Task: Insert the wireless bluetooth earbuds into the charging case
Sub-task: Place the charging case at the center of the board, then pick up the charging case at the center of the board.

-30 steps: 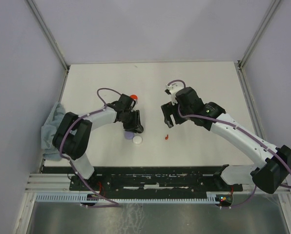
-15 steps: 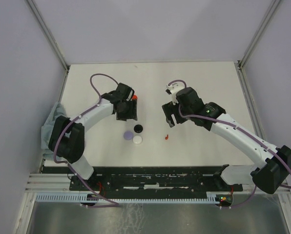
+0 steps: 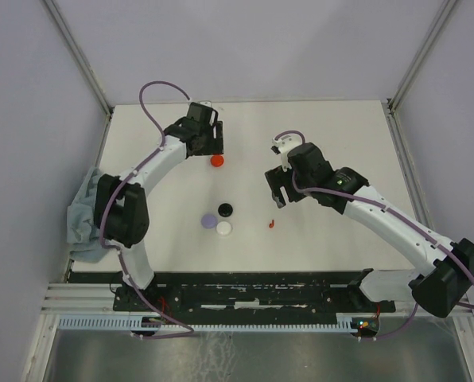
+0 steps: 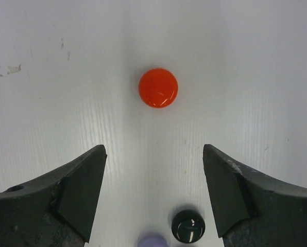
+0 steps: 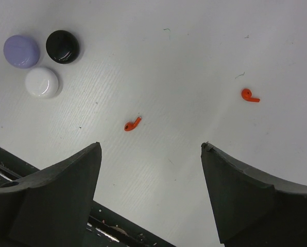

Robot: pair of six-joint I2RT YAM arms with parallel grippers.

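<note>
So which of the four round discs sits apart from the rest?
The red disc. It lies alone, well clear of the others, while the black disc, lavender disc and white disc huddle together in one tight cluster.

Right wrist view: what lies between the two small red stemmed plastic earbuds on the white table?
Nothing. In the right wrist view, the white table is bare between one red earbud and the other red earbud.

Both arms reach out over the tabletop (image 3: 340, 135), jaws apart.
The left arm (image 3: 153, 163) stretches from its 7 o'clock base to about 11 o'clock, left jaws spread wide and holding nothing. The right arm (image 3: 388, 219) extends from 5 o'clock toward centre, right jaws likewise wide and empty.
</note>
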